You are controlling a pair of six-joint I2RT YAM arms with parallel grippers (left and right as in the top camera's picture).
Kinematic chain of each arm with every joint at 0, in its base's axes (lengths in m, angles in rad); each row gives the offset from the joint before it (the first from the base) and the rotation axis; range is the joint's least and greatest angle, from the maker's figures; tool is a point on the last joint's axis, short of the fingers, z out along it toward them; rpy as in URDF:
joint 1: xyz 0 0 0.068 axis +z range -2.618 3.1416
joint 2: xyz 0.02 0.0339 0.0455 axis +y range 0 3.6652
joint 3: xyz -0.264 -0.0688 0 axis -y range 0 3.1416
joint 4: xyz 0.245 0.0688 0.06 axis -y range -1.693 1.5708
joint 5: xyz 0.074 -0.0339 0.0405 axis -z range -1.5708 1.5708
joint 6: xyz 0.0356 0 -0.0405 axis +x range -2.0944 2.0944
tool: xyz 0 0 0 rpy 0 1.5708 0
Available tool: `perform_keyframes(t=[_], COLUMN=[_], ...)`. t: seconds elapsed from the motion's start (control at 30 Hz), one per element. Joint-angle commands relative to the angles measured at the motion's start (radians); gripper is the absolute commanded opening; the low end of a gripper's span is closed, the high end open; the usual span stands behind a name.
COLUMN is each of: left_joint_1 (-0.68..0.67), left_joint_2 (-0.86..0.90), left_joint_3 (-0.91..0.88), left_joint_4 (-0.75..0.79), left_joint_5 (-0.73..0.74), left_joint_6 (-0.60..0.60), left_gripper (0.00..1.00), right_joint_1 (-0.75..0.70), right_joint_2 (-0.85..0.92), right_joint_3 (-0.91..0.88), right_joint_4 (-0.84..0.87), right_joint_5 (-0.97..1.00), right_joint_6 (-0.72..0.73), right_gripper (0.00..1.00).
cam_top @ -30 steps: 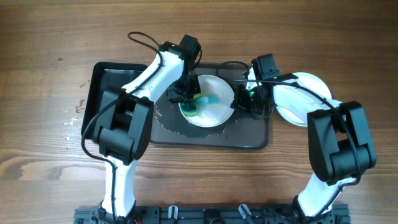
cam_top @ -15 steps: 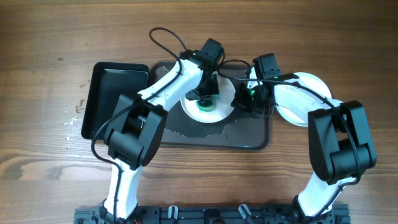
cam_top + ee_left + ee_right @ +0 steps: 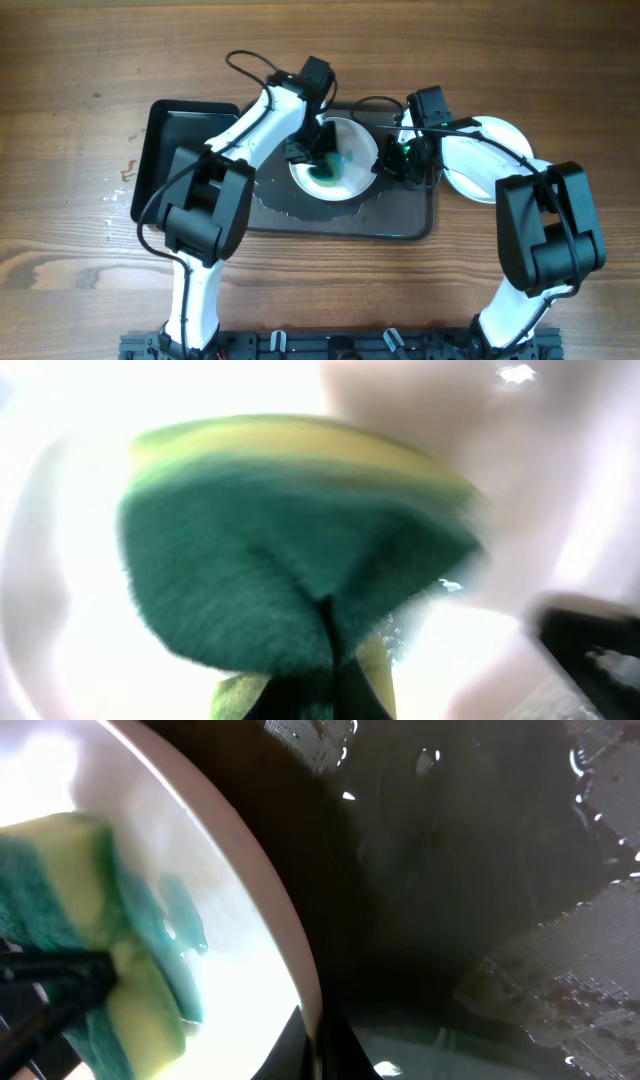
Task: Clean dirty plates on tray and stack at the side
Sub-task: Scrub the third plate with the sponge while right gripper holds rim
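Sponge on plate, mid tray; both tools gripping.
L tool clamped tight on green/yellow sponge, pressed onto plate w/ teal smear just beside it. Plate sits mid tray, wet patches round it. R tool pinched nearly closed on plate's right rim. 2nd plate off tray, on desk at right. Black tray at left.

Fuzzy green sponge on glossy plate (tray wet, matt).
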Motion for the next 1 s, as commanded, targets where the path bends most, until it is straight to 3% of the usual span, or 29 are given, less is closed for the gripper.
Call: perform_keyframes(t=[0.0,0.17,0.23,0.37,0.5,0.6,0.8,0.97], left_joint_1=[-0.039,-0.038,-0.038,-0.016,0.032,0.08,0.152,0.19], left_joint_2=[0.025,0.025,0.025,0.025,0.025,0.025,-0.006,-0.095], left_joint_3=[-0.007,-0.007,-0.007,-0.007,-0.006,0.003,0.113,0.153], left_joint_4=[0.058,0.134,0.141,0.095,0.046,0.008,-0.106,-0.145], left_joint_5=[0.169,0.113,-0.009,-0.392,-0.562,-0.529,-0.23,-0.171], left_joint_6=[0.051,0.051,0.043,-0.06,-0.088,-0.088,0.011,0.027], left_gripper=[0.04,0.04,0.04,0.04,0.04,0.04,0.04,0.04], right_joint_1=[-0.001,-0.001,-0.001,-0.001,-0.001,-0.001,0.0,0.0], right_joint_2=[0.012,0.012,0.012,0.012,0.012,0.012,0.012,0.009], right_joint_3=[0.007,0.007,0.007,0.007,0.007,0.007,0.007,0.008], right_joint_4=[0.012,0.01,0.009,0.009,0.01,0.008,-0.006,-0.017], right_joint_5=[-0.021,-0.021,-0.021,-0.021,-0.02,-0.01,0.038,0.072], right_joint_6=[0.003,0.002,0.0,-0.004,-0.004,-0.003,0.003,-0.024], right_gripper=[0.04,0.04,0.04,0.04,0.04,0.04,0.04,0.04])
